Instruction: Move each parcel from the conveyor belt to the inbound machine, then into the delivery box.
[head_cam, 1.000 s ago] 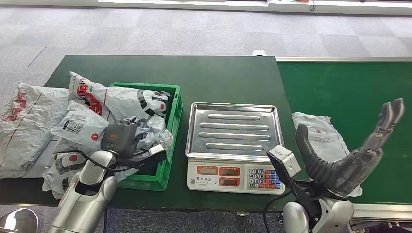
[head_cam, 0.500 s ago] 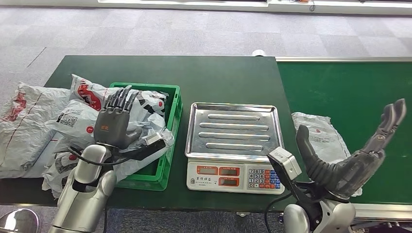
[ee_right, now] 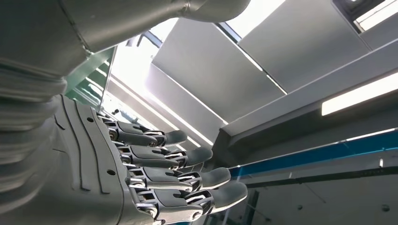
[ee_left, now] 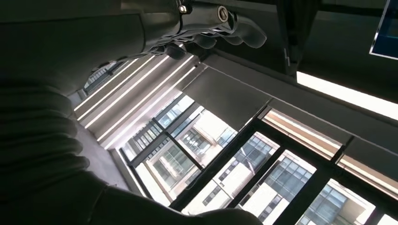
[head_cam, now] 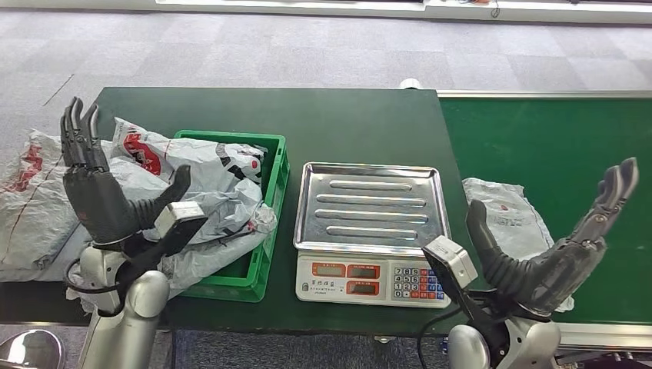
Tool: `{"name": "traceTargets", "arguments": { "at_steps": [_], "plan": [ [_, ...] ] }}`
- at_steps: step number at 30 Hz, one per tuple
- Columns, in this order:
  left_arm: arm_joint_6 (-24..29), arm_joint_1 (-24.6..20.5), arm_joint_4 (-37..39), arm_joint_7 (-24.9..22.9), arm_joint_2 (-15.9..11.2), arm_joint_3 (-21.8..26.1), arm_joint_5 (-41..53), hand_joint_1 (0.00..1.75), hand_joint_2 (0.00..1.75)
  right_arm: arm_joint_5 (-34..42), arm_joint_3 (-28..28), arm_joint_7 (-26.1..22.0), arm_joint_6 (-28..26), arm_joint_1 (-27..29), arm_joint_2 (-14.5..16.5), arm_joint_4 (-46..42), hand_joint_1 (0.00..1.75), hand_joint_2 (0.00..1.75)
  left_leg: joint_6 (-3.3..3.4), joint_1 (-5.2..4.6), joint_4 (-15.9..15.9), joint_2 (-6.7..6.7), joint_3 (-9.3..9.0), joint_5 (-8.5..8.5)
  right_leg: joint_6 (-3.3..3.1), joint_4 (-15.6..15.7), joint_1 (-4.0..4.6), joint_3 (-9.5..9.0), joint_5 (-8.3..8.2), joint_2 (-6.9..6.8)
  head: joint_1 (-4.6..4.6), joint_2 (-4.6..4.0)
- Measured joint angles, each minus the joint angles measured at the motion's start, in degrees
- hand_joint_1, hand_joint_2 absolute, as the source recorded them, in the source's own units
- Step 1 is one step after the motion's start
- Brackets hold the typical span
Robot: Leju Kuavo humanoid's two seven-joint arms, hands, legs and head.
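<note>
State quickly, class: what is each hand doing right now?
Left hand: open, fingers raised, holding nothing.
Right hand: open, fingers spread, holding nothing.

The right hand stands in front of the parcel on the conveyor belt, hiding that parcel's near right part. The belt runs off the right edge of the head view. Beside the green crate, the raised left hand and its wrist camera cover part of the parcels piled in the crate, so how many lie there cannot be told. A large parcel left of the crate is cut off by the left edge. The printing on the parcels and the displays and keys on the scale are too small to read. The left wrist view is dark, with its hand mostly in shadow.
</note>
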State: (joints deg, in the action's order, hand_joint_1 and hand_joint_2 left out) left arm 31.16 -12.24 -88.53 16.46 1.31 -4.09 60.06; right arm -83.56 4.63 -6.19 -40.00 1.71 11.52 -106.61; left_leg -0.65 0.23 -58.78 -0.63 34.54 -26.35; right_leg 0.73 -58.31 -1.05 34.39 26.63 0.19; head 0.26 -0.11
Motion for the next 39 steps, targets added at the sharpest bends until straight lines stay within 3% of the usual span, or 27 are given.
{"name": "traceTargets", "arguments": {
  "at_steps": [2, 5, 7, 14, 18, 20, 22, 27, 39],
  "plan": [
    [-0.84, 0.96, -1.9, 3.57, 0.38, 0.1, -5.13, 0.0, 0.0, 0.05, -0.03, 0.13, 0.02, -0.17, 0.01, 0.92, 0.0, 1.75, 0.0, 0.0, 0.0, -0.01, -0.01, 0.0, 0.0, 0.0, 0.01, 0.0, 0.0, 0.0, 0.0, 0.0],
    [-9.88, 3.13, -6.39, 14.8, 0.57, -0.61, -22.24, 0.0, 0.0, -2.31, -0.68, 3.47, 0.09, -1.49, -0.18, 4.57, 0.0, 1.75, 0.0, 0.01, 0.0, -0.08, -0.04, 0.01, -0.02, 0.0, 0.01, 0.01, -0.02, 0.04, 0.01, 0.0],
    [-15.37, 4.56, -9.5, 19.35, 0.69, -1.42, -29.73, 0.0, 0.0, -3.3, -1.56, 5.11, 0.11, -2.68, -0.57, 7.37, 0.0, 1.75, 0.0, 0.01, -0.01, -0.07, -0.05, 0.02, -0.02, 0.0, -0.01, 0.0, -0.03, 0.03, 0.01, 0.0],
    [-29.34, 7.88, -17.76, 23.68, 0.76, -5.12, -37.37, 0.0, 0.0, -6.26, -7.56, 13.53, 0.38, -6.84, -3.86, 18.36, 0.0, 1.75, 0.02, 0.01, -0.03, 0.02, -0.04, 0.02, 0.0, 0.01, -0.06, -0.04, -0.03, -0.04, 0.01, 0.0],
    [-32.14, 8.28, -20.88, 23.78, 0.78, -6.99, -38.28, 0.0, 1.75, -6.36, -9.63, 24.88, 3.66, -8.93, -8.14, 25.64, 0.0, 1.75, 0.04, -0.01, -0.04, 0.04, -0.03, 0.0, 0.02, 0.02, -0.09, -0.05, -0.05, -0.07, 0.02, 0.0],
    [-32.45, 8.38, -21.92, 23.78, 0.79, -7.64, -37.39, 0.0, 1.75, -6.37, -10.29, 28.6, 5.8, -10.18, -10.01, 29.83, 0.0, 1.75, 0.05, -0.02, -0.04, 0.04, -0.04, -0.01, 0.03, 0.02, -0.1, -0.05, -0.06, -0.06, 0.02, 0.0],
    [-32.44, 8.45, -22.56, 23.77, 0.79, -8.12, -36.18, 0.0, 1.75, -6.38, -12.12, 29.23, 7.08, -11.46, -10.99, 33.83, 0.0, 1.75, 0.06, -0.05, -0.04, 0.05, -0.04, -0.01, 0.04, 0.03, -0.09, -0.05, -0.06, -0.07, 0.01, 0.0],
    [-32.42, 8.92, -23.17, 23.76, 0.79, -8.86, -34.64, 0.0, 1.75, -6.42, -17.62, 28.9, 7.52, -13.66, -12.38, 40.31, 0.0, 1.75, 0.04, -0.06, -0.04, 0.1, -0.04, 0.01, 0.04, 0.02, -0.06, -0.05, -0.06, -0.11, 0.02, 0.0],
    [-32.19, 9.04, -23.27, 23.76, 0.95, -9.15, -33.24, 0.0, 1.75, -6.44, -30.17, 25.84, 9.68, -15.79, -12.81, 46.86, 0.0, 1.75, 0.07, -0.06, -0.03, 0.1, -0.01, -0.01, 0.04, 0.02, -0.09, -0.03, -0.05, -0.1, 0.02, 0.0]
  ]
}}
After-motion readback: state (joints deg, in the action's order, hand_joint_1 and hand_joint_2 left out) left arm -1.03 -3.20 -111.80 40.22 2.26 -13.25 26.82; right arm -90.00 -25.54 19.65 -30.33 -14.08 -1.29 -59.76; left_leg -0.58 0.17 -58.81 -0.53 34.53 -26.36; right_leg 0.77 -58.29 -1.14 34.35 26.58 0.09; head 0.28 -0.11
